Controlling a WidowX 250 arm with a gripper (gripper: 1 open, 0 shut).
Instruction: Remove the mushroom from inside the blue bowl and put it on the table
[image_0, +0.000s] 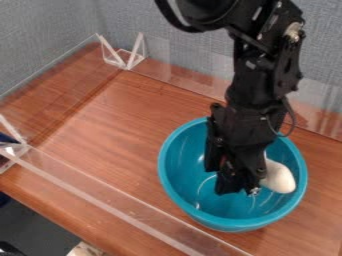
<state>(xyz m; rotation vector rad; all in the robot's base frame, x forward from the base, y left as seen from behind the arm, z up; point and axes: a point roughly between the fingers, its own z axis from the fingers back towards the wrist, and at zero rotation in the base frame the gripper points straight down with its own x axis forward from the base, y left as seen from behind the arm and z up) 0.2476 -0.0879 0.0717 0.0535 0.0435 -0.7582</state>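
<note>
The blue bowl (187, 180) stands on the table (120, 120) at the front right. My dark gripper (238, 186) reaches straight down into it, fingertips close to the bowl's floor. The mushroom (281, 178) shows as a cream-white lump right against the fingers' right side, partly hidden behind them. Its cap is not visible. The arm covers the jaws, so how wide they stand and whether they hold the mushroom stays unclear.
Clear acrylic walls (94, 195) edge the table along the front and the back. A small clear acrylic bracket (123, 52) sits at the back left corner. Bare wood (94, 110) lies left of the bowl.
</note>
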